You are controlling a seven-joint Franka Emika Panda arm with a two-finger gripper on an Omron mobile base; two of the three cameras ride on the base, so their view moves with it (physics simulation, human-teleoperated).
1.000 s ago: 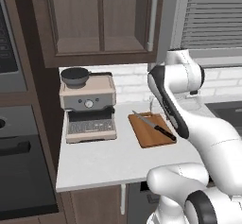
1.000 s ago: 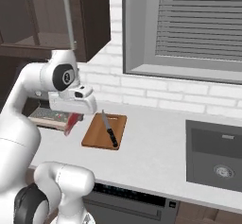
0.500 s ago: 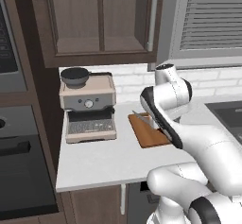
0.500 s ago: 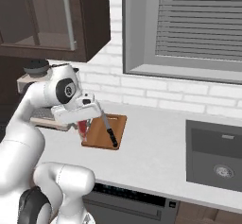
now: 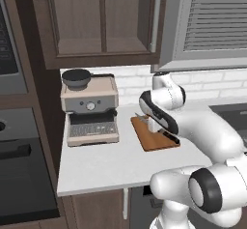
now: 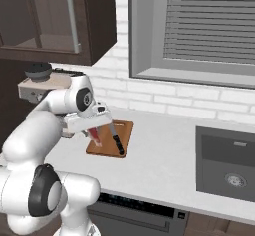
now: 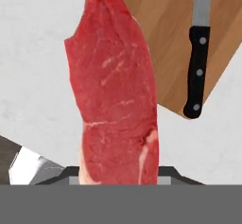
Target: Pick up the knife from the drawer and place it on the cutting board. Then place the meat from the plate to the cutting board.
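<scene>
1. The two-finger gripper [image 6: 93, 133] is clamping the red strip of raw meat [image 7: 116, 93], which is hanging above the white counter [image 5: 101, 163].
2. The black-handled silver knife [image 7: 198, 53] is lying on the reddish-brown wooden cutting board [image 7: 165, 38], at the meat's two o'clock in the hand view.

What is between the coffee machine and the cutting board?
Just bare white counter, seen in the left base view, between the coffee machine and the cutting board.
</scene>
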